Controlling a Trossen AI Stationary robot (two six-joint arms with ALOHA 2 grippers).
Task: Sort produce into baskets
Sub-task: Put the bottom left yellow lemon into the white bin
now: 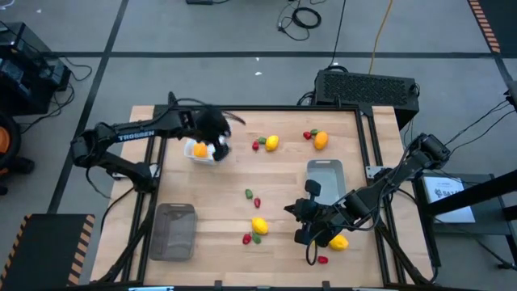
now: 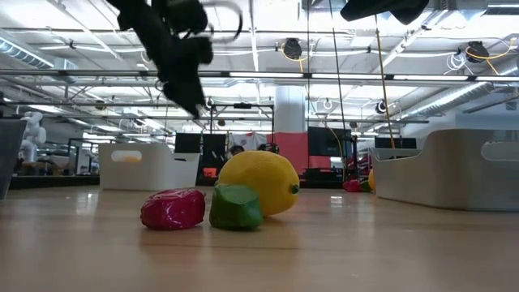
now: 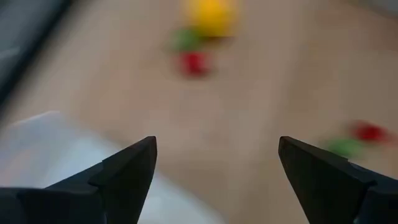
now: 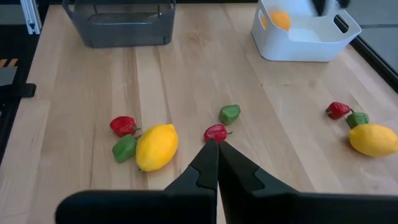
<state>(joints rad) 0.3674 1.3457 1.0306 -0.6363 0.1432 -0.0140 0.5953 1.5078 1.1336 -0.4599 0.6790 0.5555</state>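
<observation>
White basket (image 1: 200,152) holds 1 orange (image 1: 199,149); my left tool (image 1: 218,145) moves quickly away, open and empty. My right tool (image 1: 311,212) waits clenched, empty, near the lemon (image 1: 259,225).

Robotics lab: ceiling trusses (image 2: 365,77), floor cables (image 1: 307,16).

Arms: two, dark, slim jointed links.
Left arm (image 1: 129,136): black, white "TROSSEN" lettering along one link.
Right arm (image 1: 396,179): black, blocky joint housings.
Left gripper (image 3: 214,180): two matte black fingers, wedge-shaped, tapering to pointed tips.
Right gripper (image 4: 217,163): two black fingers with angular, faceted faces, widening into a rounded black body.
Cable: thin dark loop beside the left wrist.
</observation>
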